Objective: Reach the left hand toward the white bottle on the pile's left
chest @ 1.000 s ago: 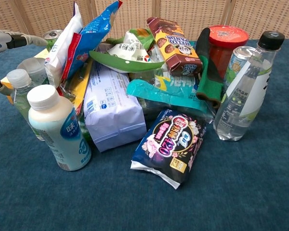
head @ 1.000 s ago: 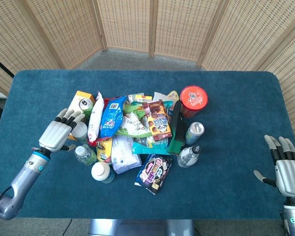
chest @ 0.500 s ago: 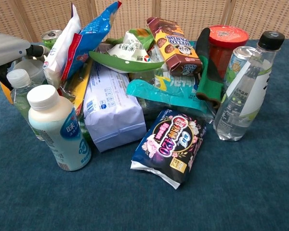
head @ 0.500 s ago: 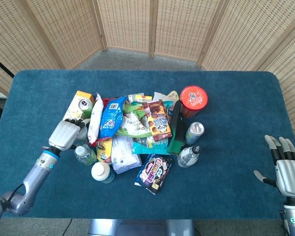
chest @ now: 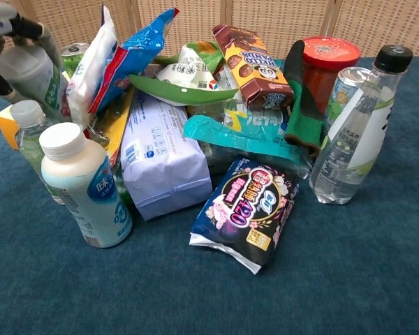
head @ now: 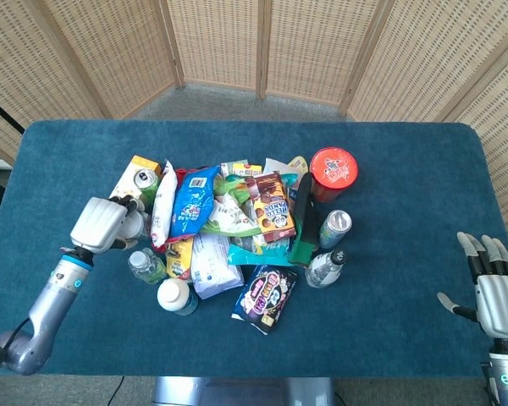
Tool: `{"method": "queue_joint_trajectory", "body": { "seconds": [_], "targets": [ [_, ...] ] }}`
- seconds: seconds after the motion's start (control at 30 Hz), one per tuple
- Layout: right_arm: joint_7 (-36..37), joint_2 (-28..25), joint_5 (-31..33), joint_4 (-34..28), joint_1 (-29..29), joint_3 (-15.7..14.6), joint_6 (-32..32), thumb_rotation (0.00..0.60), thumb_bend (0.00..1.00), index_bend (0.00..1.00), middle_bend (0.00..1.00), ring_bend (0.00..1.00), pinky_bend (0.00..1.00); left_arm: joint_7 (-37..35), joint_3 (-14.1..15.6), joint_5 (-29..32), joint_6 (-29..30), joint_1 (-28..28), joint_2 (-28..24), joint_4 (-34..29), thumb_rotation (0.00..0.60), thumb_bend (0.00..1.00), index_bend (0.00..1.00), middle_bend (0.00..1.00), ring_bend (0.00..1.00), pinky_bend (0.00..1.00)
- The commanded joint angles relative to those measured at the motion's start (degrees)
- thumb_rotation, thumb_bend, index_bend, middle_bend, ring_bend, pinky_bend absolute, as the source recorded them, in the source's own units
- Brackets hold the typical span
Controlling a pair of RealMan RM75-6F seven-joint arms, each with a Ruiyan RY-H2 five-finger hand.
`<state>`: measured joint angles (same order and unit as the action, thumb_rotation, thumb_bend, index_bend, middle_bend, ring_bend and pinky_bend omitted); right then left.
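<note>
The white bottle [chest: 29, 75], translucent with a green label, is at the pile's left edge, raised and tilted. My left hand [chest: 1, 28] grips it from the left, fingers curled over its top. From the head view the left hand [head: 102, 222] wraps the white bottle [head: 137, 226] beside the white snack bag [head: 162, 207]. My right hand [head: 491, 289] rests far off at the table's front right, fingers spread, holding nothing.
Just in front of the held bottle stand a small clear water bottle [chest: 28, 136] and a milk bottle with a blue label [chest: 84, 185]. A soda can [head: 146, 179] on a yellow box [head: 138, 167] lies behind. Snack bags, a red-lidded tub [head: 333, 169] and a black-capped bottle [chest: 356, 132] fill the pile's rest.
My left hand moved in to the pile's left edge, closed its fingers around the white bottle and lifted it. The right hand stayed still.
</note>
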<state>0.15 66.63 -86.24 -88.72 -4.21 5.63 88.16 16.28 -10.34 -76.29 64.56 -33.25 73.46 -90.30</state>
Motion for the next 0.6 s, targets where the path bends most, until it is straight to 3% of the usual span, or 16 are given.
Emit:
{"method": "queue_joint_trajectory", "body": {
  "seconds": [0.03,0.3,0.6],
  "targets": [
    [-0.11,0.03,-0.09,0.01,-0.03,-0.06,-0.05,0.6,0.0,0.0,0.0,0.0,0.0,-2.91,-3.79,1.11,2.04,0.21,-6.12,-8.23,0.6,0.0,0.69,0.81,0.84,0.78],
    [-0.27,-0.08,-0.38,-0.36,0.04,-0.14,0.17,0.6,0.0,0.0,0.0,0.0,0.0,-5.51,-11.73,7.15,3.31,-1.01,-15.08,-18.29,0.6,0.0,0.7,0.83,0.87,0.79],
    [-0.04,-0.27,-0.3,-0.53,0.08,-0.07,0.19,0.6,0.0,0.0,0.0,0.0,0.0,-4.53,-14.05,9.48,4.75,-1.22,-20.01,-23.18,0.6,0.0,0.71,0.84,0.88,0.8]
  ]
}}
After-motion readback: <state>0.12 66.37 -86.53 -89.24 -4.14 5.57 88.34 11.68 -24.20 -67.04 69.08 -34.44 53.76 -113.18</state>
